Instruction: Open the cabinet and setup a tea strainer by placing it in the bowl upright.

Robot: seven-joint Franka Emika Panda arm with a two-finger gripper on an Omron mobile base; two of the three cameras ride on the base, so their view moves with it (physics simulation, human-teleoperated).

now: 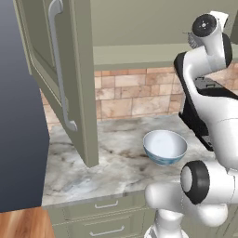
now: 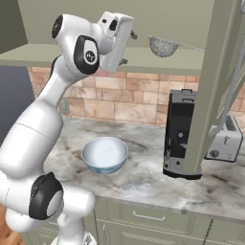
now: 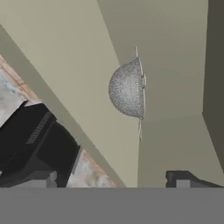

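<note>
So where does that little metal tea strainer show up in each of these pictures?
Left base view: not seen.
Right base view: tea strainer at upper middle, on the open cabinet's shelf, right of the gripper.
Hand view: centre, cup turned sideways.
Shared landmark: black coffee machine.

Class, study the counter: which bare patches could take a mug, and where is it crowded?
Free: the counter between the open cabinet door and the bowl, and the front strip before the bowl. Crowded: the right end, with the coffee machine and toaster.
</note>
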